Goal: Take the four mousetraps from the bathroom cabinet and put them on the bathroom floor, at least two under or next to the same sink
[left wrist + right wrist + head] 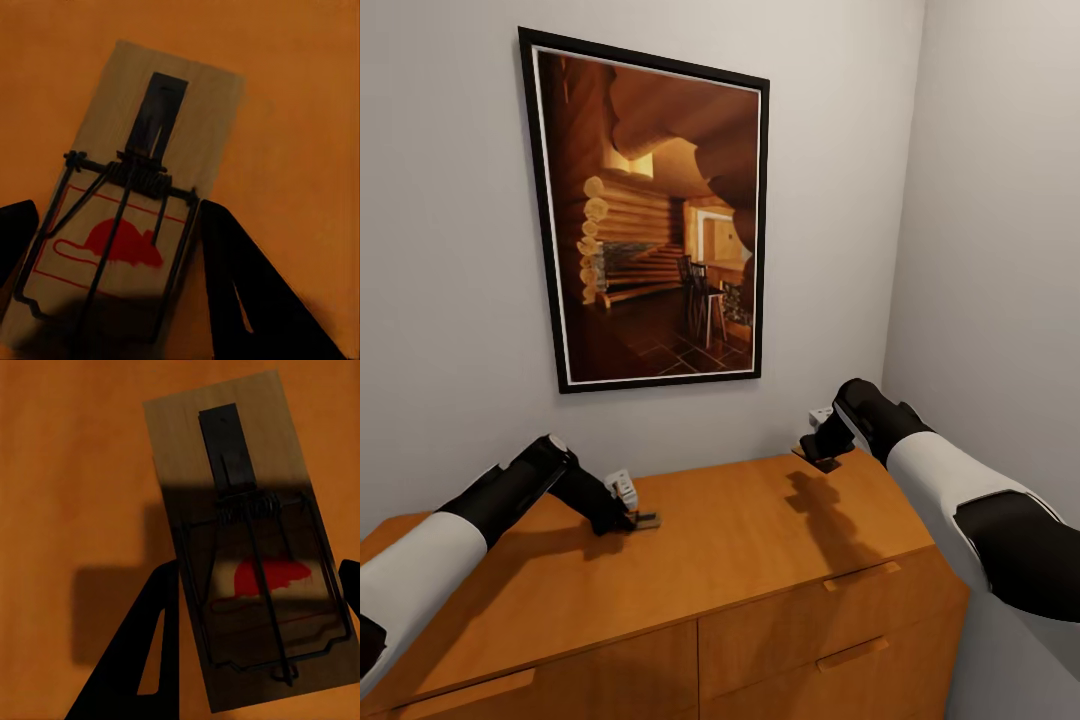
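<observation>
the left gripper (pixel 628 517) was clenched on a mousetrap (pixel 127 217) at the cabinet (pixel 760 540) top, its board touching or just above the wood. the right gripper (pixel 822 458) grasped a second trap (pixel 251 555), lifted above the top near the back edge. a framed picture (pixel 650 215) hung on the wall behind.

The cabinet (pixel 760 530) top is smooth orange-brown wood with a soft satin sheen. Each mousetrap (pixel 142 187) (pixel 247 547) is a pale matt wooden board carrying dark wire metal parts and a red printed mouse mark. The framed picture (pixel 655 215) has a glossy black frame.
</observation>
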Tool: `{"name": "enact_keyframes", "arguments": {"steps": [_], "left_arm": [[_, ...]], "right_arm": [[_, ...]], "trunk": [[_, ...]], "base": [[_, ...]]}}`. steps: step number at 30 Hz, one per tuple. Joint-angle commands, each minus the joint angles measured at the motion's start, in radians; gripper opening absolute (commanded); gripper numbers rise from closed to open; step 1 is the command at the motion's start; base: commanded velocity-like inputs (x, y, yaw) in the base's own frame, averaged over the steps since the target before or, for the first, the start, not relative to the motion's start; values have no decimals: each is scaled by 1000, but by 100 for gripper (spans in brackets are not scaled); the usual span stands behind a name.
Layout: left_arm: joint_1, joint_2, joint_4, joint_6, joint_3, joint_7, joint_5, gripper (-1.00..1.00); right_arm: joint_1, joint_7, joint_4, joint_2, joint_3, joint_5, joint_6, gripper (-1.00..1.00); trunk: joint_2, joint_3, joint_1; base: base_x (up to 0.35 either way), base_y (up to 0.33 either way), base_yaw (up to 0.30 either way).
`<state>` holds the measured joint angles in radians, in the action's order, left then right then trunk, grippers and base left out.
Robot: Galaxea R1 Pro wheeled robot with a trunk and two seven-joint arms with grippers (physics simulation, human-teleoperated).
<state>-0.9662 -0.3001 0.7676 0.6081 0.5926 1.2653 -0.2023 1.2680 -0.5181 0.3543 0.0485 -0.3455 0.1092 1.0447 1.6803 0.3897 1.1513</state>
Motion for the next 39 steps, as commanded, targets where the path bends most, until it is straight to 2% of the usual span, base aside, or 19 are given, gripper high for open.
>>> {"name": "enact_keyframes", "arguments": {"steps": [1, 10, 15, 18, 22, 26, 32, 39], "left_arm": [[0, -1, -90, 0, 4, 5, -14, -100], [0, 0, -95, 0, 4, 4, -15, -100], [0, 2, -81, 4, 2, 5, -28, -100], [0, 3, -53, 10, -1, 10, -44, -100], [0, -2, 49, 40, -2, 23, -71, -100], [0, -12, 129, 116, -3, 26, -90, -100], [0, -17, 154, 145, -2, 26, -96, -100], [0, -21, 159, 150, -2, 26, -97, -100]], "right_arm": [[1, -11, 2, 1, -3, 9, 2, -100], [1, -14, 2, 1, -3, 9, 2, -100], [1, -14, 2, 1, -3, 9, 2, -100], [1, -14, 2, 1, -2, 9, 2, -100], [1, -14, 2, 1, -1, 9, 2, -100], [1, -14, 2, 1, -1, 9, 2, -100], [1, -14, 2, 1, -1, 9, 2, -100], [1, -14, 2, 1, -1, 8, 2, -100]], "trunk": [[1, 2, 0], [1, 2, 0], [1, 2, 0], [1, 2, 0], [1, 2, 0], [1, 2, 0], [1, 2, 0], [1, 2, 0]], "base": [[0, 0, 0], [0, 0, 0], [0, 0, 0], [0, 0, 0], [0, 0, 0], [0, 0, 0], [0, 0, 0], [0, 0, 0]]}}
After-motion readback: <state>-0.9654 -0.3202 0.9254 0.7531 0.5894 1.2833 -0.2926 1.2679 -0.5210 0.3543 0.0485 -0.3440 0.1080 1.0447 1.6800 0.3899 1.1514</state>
